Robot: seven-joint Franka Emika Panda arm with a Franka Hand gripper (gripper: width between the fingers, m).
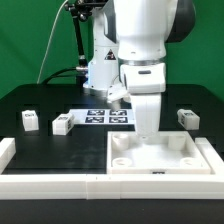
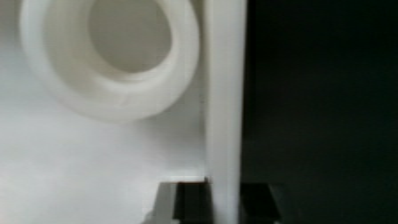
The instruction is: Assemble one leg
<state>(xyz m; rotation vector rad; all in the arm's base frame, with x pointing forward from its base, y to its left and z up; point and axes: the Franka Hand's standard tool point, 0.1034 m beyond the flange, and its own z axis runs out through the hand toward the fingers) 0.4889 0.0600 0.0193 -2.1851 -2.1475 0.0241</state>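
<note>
Claw [image 1: 147, 98] clamped on the back edge of the panel [image 1: 165, 160]. Wrist view: the panel's rim sits between the dark fingers [image 2: 183, 203], just beside a round socket [image 2: 121, 50]. Three spare legs lie on the surface [image 1: 40, 98]: two [image 1: 30, 120] [image 1: 62, 125] on the exterior view's left, one [image 1: 185, 117] on its right.

The white robot arm [image 1: 140, 40] hides part of the thin flat white marker board [image 1: 98, 115], at ten o'clock from the white square panel [image 1: 185, 150]; the blurred round white socket [image 2: 116, 50] is cropped.
</note>
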